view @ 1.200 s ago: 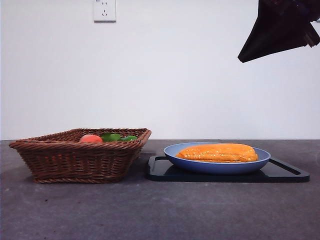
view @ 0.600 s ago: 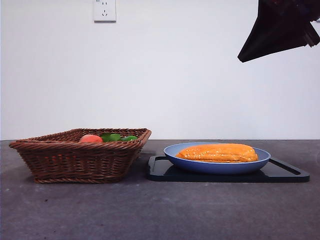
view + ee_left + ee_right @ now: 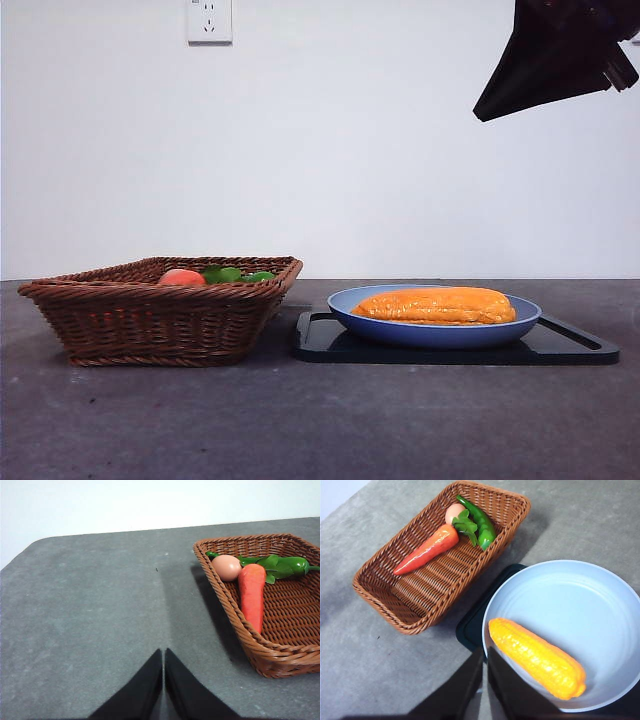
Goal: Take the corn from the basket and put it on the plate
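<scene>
On the light-blue plate lies the corn, long axis running roughly 10-to-4 o'clock, free of the right gripper hanging above with jaws closed and empty. Placement looks done; basket keeps only egg, carrot and greens.

Premises: bare test-lab setup. Grey matte tabletop, blank white wall (one power outlet), no furnishings.
</scene>
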Motion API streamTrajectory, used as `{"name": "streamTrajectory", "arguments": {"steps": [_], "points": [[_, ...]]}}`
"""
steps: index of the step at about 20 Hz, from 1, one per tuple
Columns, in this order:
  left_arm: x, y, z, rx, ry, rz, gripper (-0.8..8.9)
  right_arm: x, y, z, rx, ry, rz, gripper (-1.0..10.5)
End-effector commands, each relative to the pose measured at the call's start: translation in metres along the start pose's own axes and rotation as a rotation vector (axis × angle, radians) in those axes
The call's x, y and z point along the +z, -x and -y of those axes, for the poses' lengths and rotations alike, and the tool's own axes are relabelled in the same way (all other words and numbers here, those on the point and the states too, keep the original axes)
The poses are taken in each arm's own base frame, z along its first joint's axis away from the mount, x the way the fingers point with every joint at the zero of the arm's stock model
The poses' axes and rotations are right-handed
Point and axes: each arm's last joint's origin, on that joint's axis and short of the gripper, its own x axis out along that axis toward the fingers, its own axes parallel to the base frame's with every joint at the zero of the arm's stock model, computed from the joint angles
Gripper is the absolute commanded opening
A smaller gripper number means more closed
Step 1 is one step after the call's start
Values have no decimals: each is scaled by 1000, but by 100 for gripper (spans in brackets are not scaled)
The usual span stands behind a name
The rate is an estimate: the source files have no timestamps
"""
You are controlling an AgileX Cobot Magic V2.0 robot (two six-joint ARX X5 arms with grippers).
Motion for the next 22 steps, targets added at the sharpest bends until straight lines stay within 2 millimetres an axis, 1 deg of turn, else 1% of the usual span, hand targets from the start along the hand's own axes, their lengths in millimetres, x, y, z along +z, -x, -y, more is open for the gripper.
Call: {"name": "streamTrajectory", "arguments": {"steps": [1, 11, 13, 16, 17, 18, 19, 22], "points": [[-9, -2, 0, 2, 11, -38, 6, 5, 0, -1, 5, 14, 22, 2], [-9, -2, 0, 2, 11, -38, 6, 6, 0, -1, 5, 21, 34, 2], [-9, -2, 0, 2, 11, -38, 6, 7, 1, 0, -16, 89, 45, 2], [-9, -2, 0, 2, 11, -38, 6, 11, 24, 1, -204, 181, 146, 2], [-9, -2, 0, 2, 11, -38, 6, 9, 31, -1, -231, 214, 200, 2], [-9, -2, 0, 2, 11, -37, 6, 5, 39, -3, -249, 236, 257, 2], [-9, -2, 0, 2, 11, -37, 6, -4, 47, -4, -272, 254, 314, 2], [-9, -2, 0, 2, 11, -37, 6, -43, 67, 0, -374, 277, 459, 2]]}}
